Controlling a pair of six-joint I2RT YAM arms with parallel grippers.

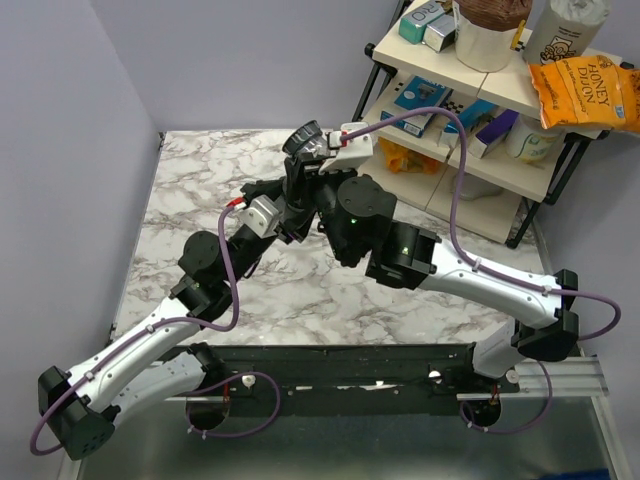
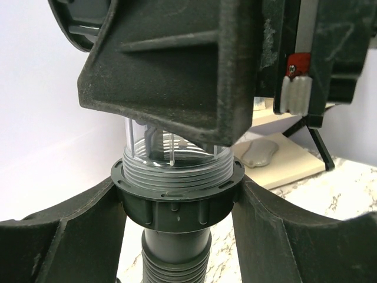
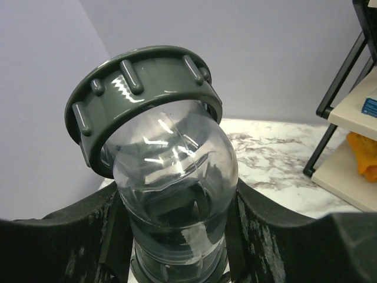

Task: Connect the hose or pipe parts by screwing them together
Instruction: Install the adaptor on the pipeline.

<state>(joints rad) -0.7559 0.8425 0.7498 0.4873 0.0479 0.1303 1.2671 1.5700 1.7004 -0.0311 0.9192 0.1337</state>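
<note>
My left end effector (image 2: 177,233) is clamped on the collar nut (image 2: 177,206) atop the ribbed hose (image 2: 175,268), which hangs straight below. Right end effector (image 3: 177,236) grips the clear fitting (image 3: 177,194), threaded end directly over the nut, axes in line, approx vert. Threads show above the rim, so prob not fully home; next twist is abt that shared axis. Both arms reach fwd, meeting raised over mid tabletop (image 1: 190,180)

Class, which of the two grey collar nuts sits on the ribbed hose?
The nut in the left gripper: ribbed hose runs below it. The other nut rings the clear elbow.
</note>
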